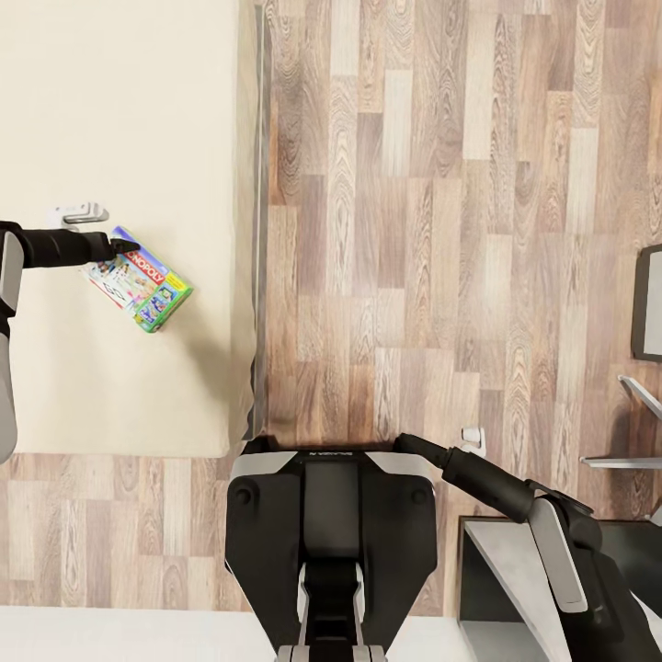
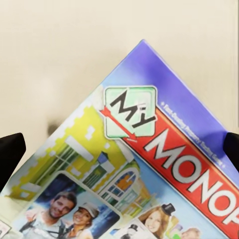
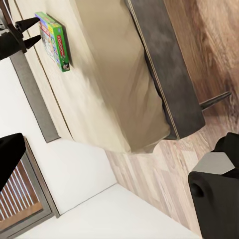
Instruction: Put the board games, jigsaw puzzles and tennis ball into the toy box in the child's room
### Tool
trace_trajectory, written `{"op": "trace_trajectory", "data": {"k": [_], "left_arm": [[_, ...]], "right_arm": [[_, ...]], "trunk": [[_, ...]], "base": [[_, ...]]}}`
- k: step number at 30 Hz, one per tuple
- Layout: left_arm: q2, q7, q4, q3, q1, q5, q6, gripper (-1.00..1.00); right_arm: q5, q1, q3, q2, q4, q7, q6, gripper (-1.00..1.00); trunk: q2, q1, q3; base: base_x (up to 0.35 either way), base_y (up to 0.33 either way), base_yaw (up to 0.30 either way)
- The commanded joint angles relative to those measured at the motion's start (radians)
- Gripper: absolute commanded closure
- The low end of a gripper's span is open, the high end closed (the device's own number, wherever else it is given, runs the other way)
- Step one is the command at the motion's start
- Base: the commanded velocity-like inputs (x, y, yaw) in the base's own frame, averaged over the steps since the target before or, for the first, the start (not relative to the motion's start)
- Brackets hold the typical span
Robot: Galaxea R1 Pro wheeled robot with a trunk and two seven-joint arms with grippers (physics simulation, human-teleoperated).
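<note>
Cream bed [image 1: 119,386] beside wood floor [image 1: 441,230] | My Monopoly board game [image 1: 138,279] lay flat near bed's edge | my left gripper [image 1: 129,245] spread, fingertips straddling its corner for a grasp | right gripper [image 3: 119,144] spread, idle.

Black trunk [image 1: 331,515] with grey shoulder panels and round screws; black forearms, pale grey upper-arm shells, black pointed fingertips [image 3: 32,24].

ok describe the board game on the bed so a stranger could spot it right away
Start at the wide cream bed left of the wood floor. Near its middle lies a flat rectangular Monopoly box with green sides, at the left end effector. Its red Monopoly banner and colourful cover stand out against the plain bedding.
</note>
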Motion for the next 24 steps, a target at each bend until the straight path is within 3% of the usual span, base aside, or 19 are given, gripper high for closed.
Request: {"op": "trace_trajectory", "data": {"k": [1,24], "left_arm": [[-0.001,-0.014,0.039,0.002,0.000,-0.012,0.005,-1.00],[-0.008,-0.021,0.039,0.001,0.001,-0.016,0.005,-1.00]], "right_arm": [[-0.003,0.000,-0.001,0.000,0.000,0.001,0.005,-1.00],[-0.001,0.000,-0.009,0.000,0.010,-0.006,0.002,-1.00]], "trunk": [[-0.001,0.001,-0.001],[-0.001,0.001,-0.001]], "base": [[0.000,0.000,0.000],[0.000,0.000,0.000]]}}
